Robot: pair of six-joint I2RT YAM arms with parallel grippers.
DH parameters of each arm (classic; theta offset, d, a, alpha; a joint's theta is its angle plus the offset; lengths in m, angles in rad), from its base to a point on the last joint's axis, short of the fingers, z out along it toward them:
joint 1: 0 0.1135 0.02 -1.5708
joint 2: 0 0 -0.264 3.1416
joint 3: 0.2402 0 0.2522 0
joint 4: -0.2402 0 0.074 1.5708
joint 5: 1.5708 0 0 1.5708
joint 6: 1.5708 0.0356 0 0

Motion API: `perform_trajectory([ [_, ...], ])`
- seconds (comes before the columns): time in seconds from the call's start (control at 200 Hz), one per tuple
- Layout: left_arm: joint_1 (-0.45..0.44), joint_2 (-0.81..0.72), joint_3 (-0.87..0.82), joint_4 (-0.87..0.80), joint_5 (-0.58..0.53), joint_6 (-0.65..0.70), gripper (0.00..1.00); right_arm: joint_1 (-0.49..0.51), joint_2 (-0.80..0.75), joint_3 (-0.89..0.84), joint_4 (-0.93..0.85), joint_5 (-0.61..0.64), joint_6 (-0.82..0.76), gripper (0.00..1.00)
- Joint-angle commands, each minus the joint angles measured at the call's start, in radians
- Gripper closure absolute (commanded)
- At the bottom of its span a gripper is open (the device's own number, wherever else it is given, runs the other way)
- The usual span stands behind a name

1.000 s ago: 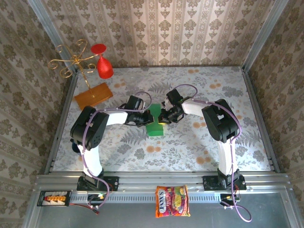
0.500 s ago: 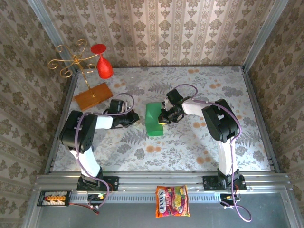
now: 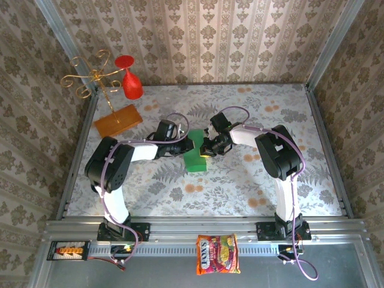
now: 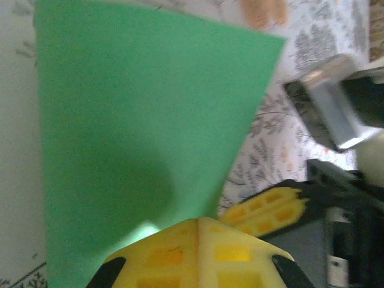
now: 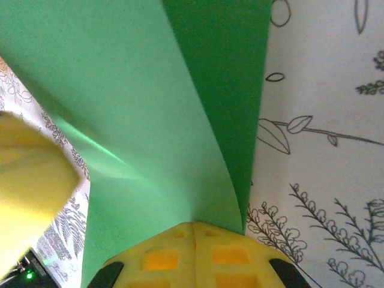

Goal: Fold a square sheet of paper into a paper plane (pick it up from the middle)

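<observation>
A snack packet lies on the near rail, much nearer than both end effectors, with open tabletop between. The right end effector is fully closed, pinching the green sheet of paper where a flap curls up into its tips. The left end effector, jaws together, is above the sheet's opposite edge, holding nothing. Beyond it to the left are an orange-brown board and a red glass.

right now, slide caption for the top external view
Right pincer pinches a thin bright green paper sheet, left pincer shut above it.
</observation>
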Motion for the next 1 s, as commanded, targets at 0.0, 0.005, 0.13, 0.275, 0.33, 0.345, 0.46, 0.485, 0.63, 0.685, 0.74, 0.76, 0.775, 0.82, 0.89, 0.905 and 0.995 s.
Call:
perform_trajectory([
  [0.0, 0.004, 0.040, 0.025, -0.001, 0.013, -0.008, 1.00, -0.007, 0.141, -0.106, -0.230, 0.301, -0.014, 1.00],
  [0.005, 0.005, 0.040, 0.024, -0.001, 0.013, -0.008, 1.00, -0.007, 0.142, -0.107, -0.230, 0.301, -0.014, 1.00],
  [0.13, 0.025, 0.059, 0.011, -0.011, 0.001, 0.008, 1.00, -0.007, 0.140, -0.107, -0.234, 0.308, -0.017, 1.00],
  [0.275, 0.085, 0.044, -0.033, -0.013, -0.029, 0.007, 1.00, -0.008, 0.139, -0.111, -0.241, 0.321, -0.021, 1.00],
  [0.33, 0.116, 0.033, -0.048, -0.018, -0.042, 0.007, 1.00, -0.009, 0.139, -0.112, -0.243, 0.325, -0.022, 1.00],
  [0.345, 0.122, 0.031, -0.050, -0.020, -0.046, 0.010, 1.00, -0.009, 0.139, -0.112, -0.244, 0.327, -0.023, 1.00],
  [0.46, 0.160, 0.020, -0.066, -0.041, -0.057, 0.023, 1.00, -0.010, 0.139, -0.113, -0.242, 0.328, -0.025, 1.00],
  [0.485, 0.167, 0.021, -0.068, -0.042, -0.054, 0.027, 1.00, -0.010, 0.139, -0.113, -0.242, 0.328, -0.024, 1.00],
  [0.63, 0.186, 0.006, -0.076, -0.044, -0.034, 0.035, 1.00, -0.010, 0.139, -0.113, -0.241, 0.329, -0.024, 1.00],
  [0.685, 0.183, -0.015, -0.071, -0.043, -0.023, 0.037, 1.00, -0.010, 0.138, -0.116, -0.240, 0.329, -0.025, 1.00],
  [0.74, 0.175, -0.042, -0.065, -0.042, -0.007, 0.037, 1.00, -0.010, 0.139, -0.119, -0.237, 0.328, -0.025, 1.00],
  [0.76, 0.170, -0.050, -0.062, -0.042, -0.004, 0.039, 1.00, -0.011, 0.138, -0.120, -0.239, 0.329, -0.025, 1.00],
  [0.775, 0.165, -0.056, -0.060, -0.041, -0.001, 0.041, 1.00, -0.010, 0.138, -0.120, -0.239, 0.328, -0.025, 1.00],
  [0.82, 0.151, -0.070, -0.049, -0.028, 0.019, 0.047, 1.00, -0.010, 0.137, -0.123, -0.235, 0.327, -0.025, 1.00],
  [0.89, 0.124, -0.082, -0.041, 0.001, 0.042, 0.044, 1.00, -0.010, 0.139, -0.124, -0.233, 0.327, -0.025, 1.00],
  [0.905, 0.119, -0.084, -0.040, 0.006, 0.043, 0.045, 1.00, -0.011, 0.139, -0.125, -0.233, 0.327, -0.025, 1.00],
  [0.995, 0.090, -0.083, -0.026, 0.019, 0.044, 0.043, 1.00, -0.012, 0.139, -0.129, -0.232, 0.327, -0.024, 1.00],
])
